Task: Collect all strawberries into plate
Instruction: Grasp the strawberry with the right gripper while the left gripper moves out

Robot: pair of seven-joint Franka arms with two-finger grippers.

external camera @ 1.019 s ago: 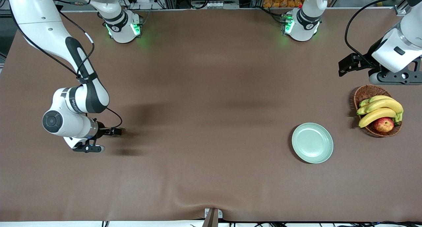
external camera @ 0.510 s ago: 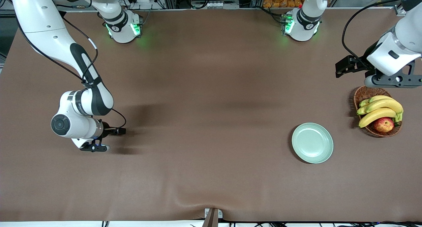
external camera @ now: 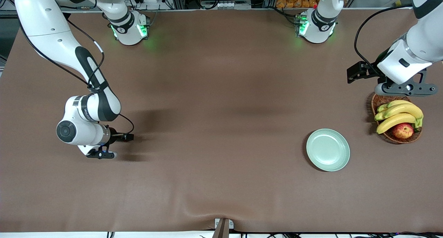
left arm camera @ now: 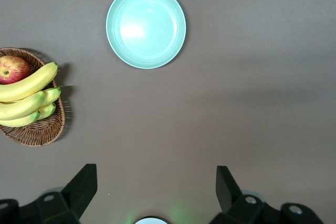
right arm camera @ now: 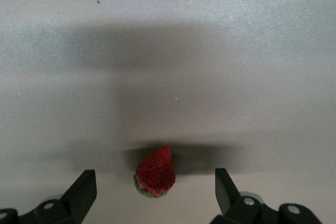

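- The right gripper point(external camera: 100, 154) is seen low over the table point(external camera: 214, 127) toward the right arm's end, with its two fingers spread wide and nothing held.
- In the right wrist view a single strawberry point(right arm camera: 155, 172) is shown lying on the table between the parted fingers point(right arm camera: 84, 190), touched by neither, its green cap turned to the lower left.
- That strawberry is hidden under the right gripper in the front view; no other strawberries are shown in any view.
- The middle of the table is covered by a plain brown cloth.
- The plate point(external camera: 327, 149) is found toward the left arm's end of the table, pale mint green, round, with nothing on it.
- A wicker basket point(external camera: 384, 101) is placed beside the plate, closer to the left arm's end and a little farther from the front camera; bananas point(external camera: 399, 115) and a red-yellow apple point(external camera: 403, 130) are held in it.
- The left gripper point(external camera: 403, 89) is held up in the air over the basket's rim, its fingers point(left arm camera: 83, 187) wide apart and empty.
- In the left wrist view the plate point(left arm camera: 146, 27) and the basket point(left arm camera: 39, 129) are seen well apart from that gripper's fingers.
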